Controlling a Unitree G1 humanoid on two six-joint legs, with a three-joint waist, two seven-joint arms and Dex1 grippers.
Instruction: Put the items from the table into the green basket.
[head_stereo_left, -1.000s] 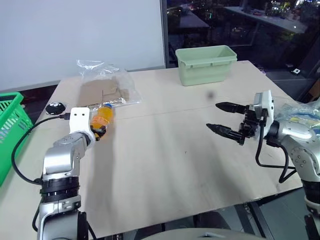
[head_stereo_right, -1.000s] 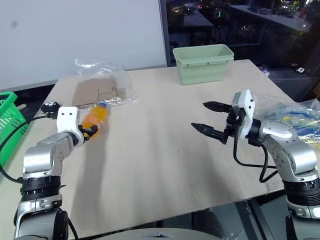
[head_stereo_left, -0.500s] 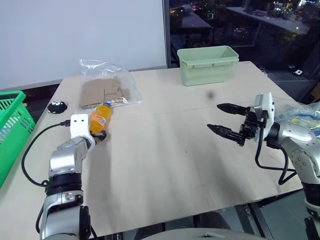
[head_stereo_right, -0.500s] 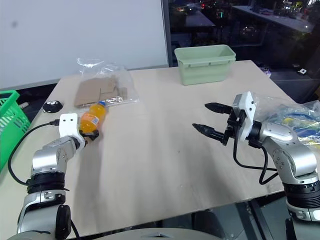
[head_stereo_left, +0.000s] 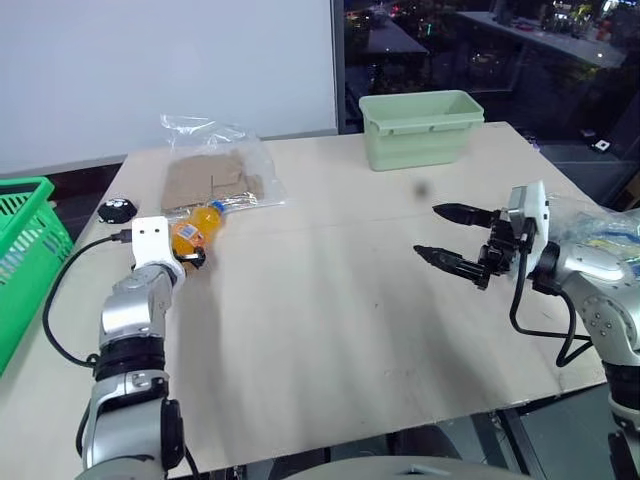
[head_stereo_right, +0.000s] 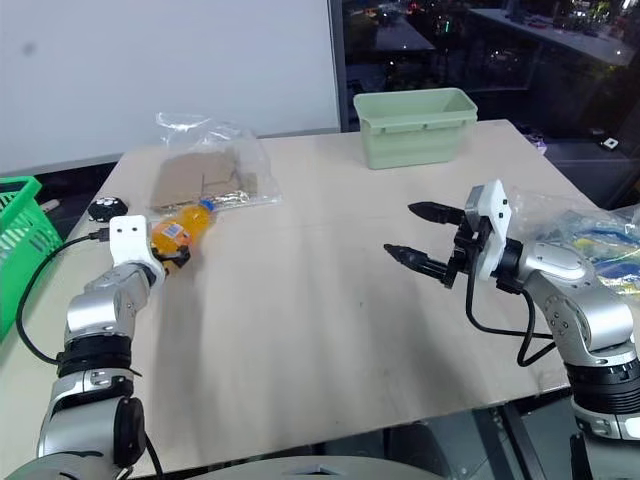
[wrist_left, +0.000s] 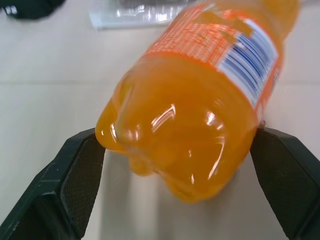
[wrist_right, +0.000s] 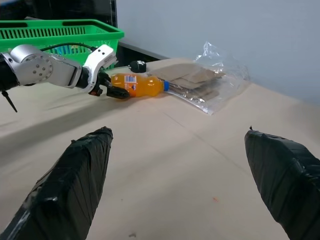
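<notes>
lying on its side on the large light beige wooden table (head_stereo_left: 330, 300), near the left edge: the small orange plastic soda bottle (head_stereo_left: 195, 229), base toward the robot and cap end toward the clear bag of brown cardboard pieces (head_stereo_left: 214, 177) just behind it. straddling the bottle's base, the left gripper (wrist_left: 175, 165), jaws spread wide, one black pad on each side of the orange plastic (flanking, touching or nearly so, not visibly squeezing). placed this way, judging by the lie of things, to close across the bottle's narrow width rather than along its length, since a round bottle on its side would roll away from a grip taken otherwise.

hovering above the table toward the right side, well apart from any item: the right gripper (head_stereo_left: 452, 238), jaws wide apart and empty, pointing across toward the left. probably parked there to keep out of the left arm's way.

off the left edge of the table, standing lower than the top: the big bright green lattice-walled plastic basket (head_stereo_left: 25, 250), closest to the left arm, which would explain that arm taking the bottle. on the far right, behind the right arm, a clear crinkly bag of blue-yellow goods (head_stereo_left: 605, 235). at the back of the table, a pale-green solid-walled tub (head_stereo_left: 420, 128), no part of the job. beside the table's left edge, a small black round object (head_stereo_left: 116, 210).
</notes>
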